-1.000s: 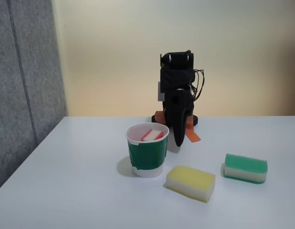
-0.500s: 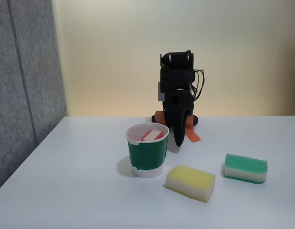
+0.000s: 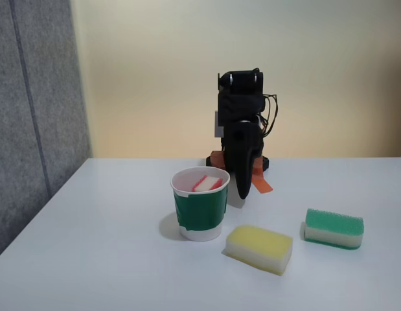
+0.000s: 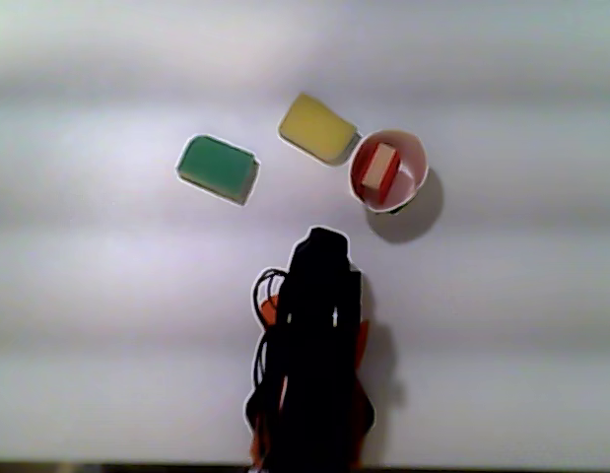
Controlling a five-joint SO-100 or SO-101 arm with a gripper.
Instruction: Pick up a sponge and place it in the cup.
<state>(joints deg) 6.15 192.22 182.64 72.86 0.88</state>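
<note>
A yellow sponge [image 3: 259, 248] lay near the tabletop's [image 3: 96, 259] front edge, a green-topped sponge [image 3: 333, 227] well right of it.

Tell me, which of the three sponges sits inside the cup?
The red-topped sponge stands in the green-banded paper cup. The yellow sponge and green-topped sponge lie on the table.

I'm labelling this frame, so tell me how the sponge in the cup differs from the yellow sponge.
The sponge has a red top over white foam; the yellow sponge has a yellow top over white foam. The red one sits tilted inside the cup, partly hidden by its wall, while the yellow one lies flat on the table beside the cup. The red one looks smaller. Both are rectangular blocks.
</note>
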